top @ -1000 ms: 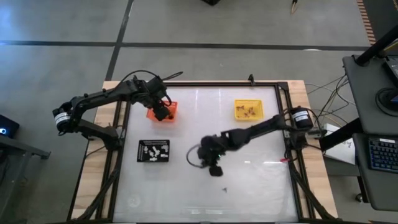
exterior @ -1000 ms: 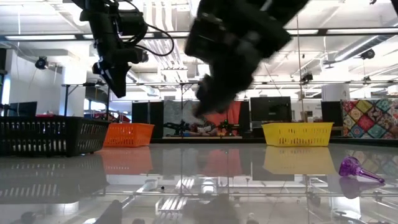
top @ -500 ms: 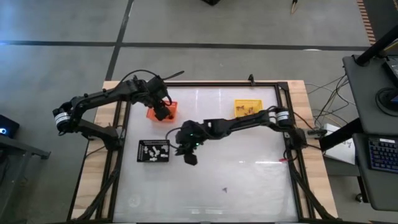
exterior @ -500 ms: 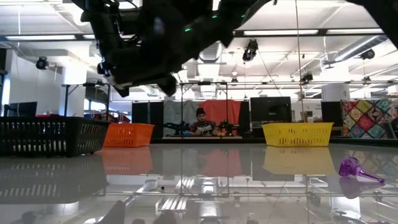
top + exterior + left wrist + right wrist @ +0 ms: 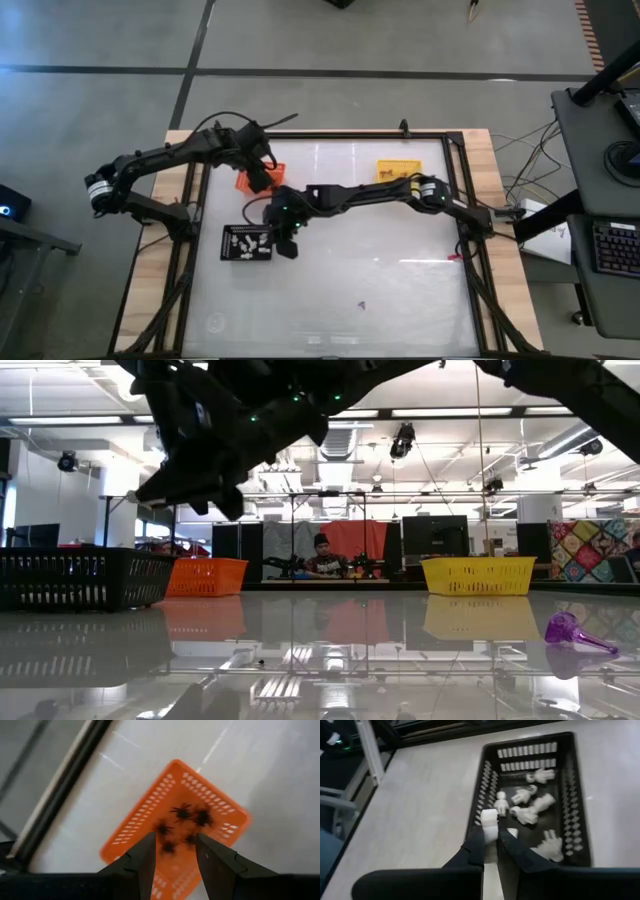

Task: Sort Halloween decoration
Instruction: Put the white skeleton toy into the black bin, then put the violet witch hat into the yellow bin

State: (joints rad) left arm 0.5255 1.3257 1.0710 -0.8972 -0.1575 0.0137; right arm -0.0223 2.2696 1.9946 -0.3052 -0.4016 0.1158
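Observation:
My right gripper [image 5: 490, 829] reaches from the table's right to the black tray [image 5: 230, 256] at the left and is shut on a small white trinket [image 5: 489, 816]. It hovers over the tray's right rim [image 5: 479, 795]. Several white figures [image 5: 534, 802] lie on the tray's floor. My left gripper [image 5: 175, 844] hangs open above the orange tray [image 5: 135, 822], with nothing between its fingers. Several black spiders [image 5: 186, 815] lie in that tray. A purple trinket [image 5: 573, 630] lies on the table at the near right. My right gripper pinches the white trinket by its lower end [image 5: 489, 824] between its two fingertips. The rest of the trinket sticks out past the tips. The fingers slant down, coming from the table's right. The trinket is lifted clear, above the black tray's rim.
A yellow tray [image 5: 384, 166] with a few brownish trinkets stands at the far right. The table top is glossy and bordered by a dark frame [image 5: 460, 200]. A person sits in the room beyond the table [image 5: 321, 560].
My right gripper has swung from the middle of the table toward the left edge, rising a little, and now hangs over the black tray. It has stayed shut throughout. My left gripper has stayed above the orange tray.

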